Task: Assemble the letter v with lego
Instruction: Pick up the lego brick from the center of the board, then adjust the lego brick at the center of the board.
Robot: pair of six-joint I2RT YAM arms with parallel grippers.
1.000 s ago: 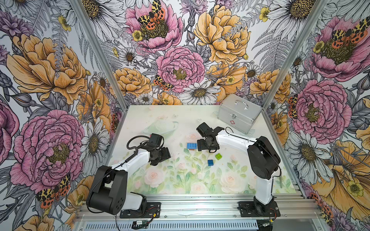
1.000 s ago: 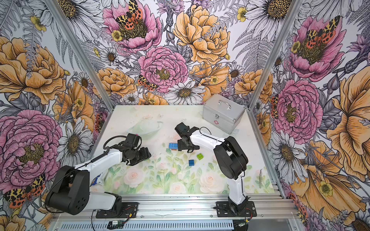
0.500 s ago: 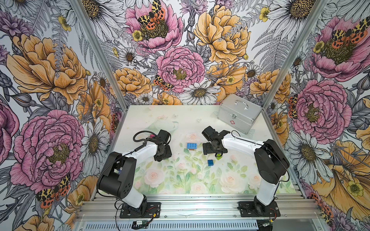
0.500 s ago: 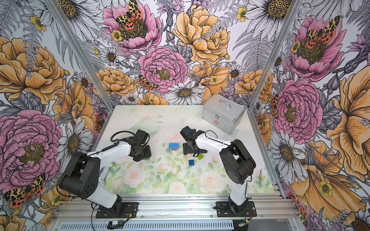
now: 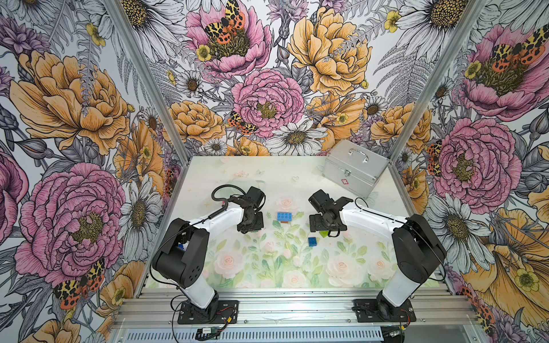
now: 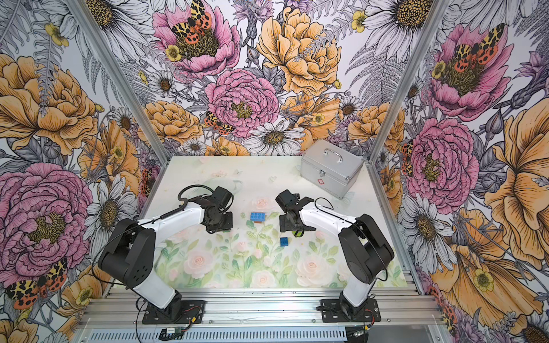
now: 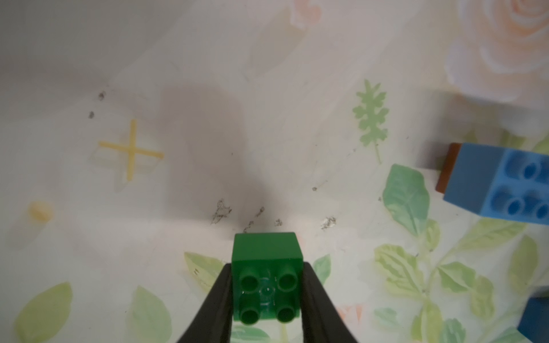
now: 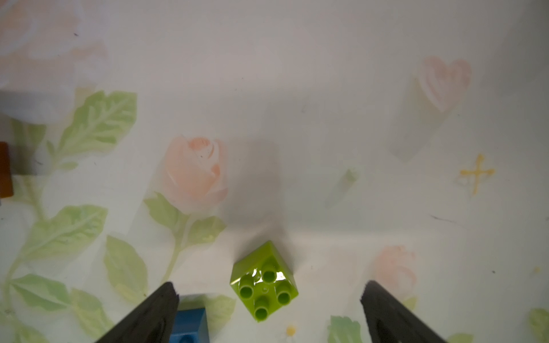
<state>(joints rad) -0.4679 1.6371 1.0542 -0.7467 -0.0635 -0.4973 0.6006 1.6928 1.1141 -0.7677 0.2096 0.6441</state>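
In the left wrist view my left gripper (image 7: 267, 286) is shut on a dark green lego brick (image 7: 265, 255), studs facing the camera. My right gripper (image 8: 269, 285) stands wide open over a lime brick (image 8: 264, 282), which lies turned cornerwise between the fingers and touches neither. A light blue bar (image 5: 284, 216) sits on an orange brick (image 5: 286, 221) midway between the two arms. A dark blue brick (image 5: 312, 241) lies loose just in front of the right gripper (image 5: 325, 229). The left gripper (image 5: 251, 227) hides its brick in both top views.
A silver metal case (image 5: 355, 167) stands at the back right of the floral table (image 5: 267, 267). Patterned walls close in the left, back and right sides. An aluminium rail (image 5: 282, 306) with both arm bases runs along the front.
The left jaws have closed on the dark green brick and the arm has shifted slightly toward the centre. The right gripper has opened fully and moved to the right over the lime brick.
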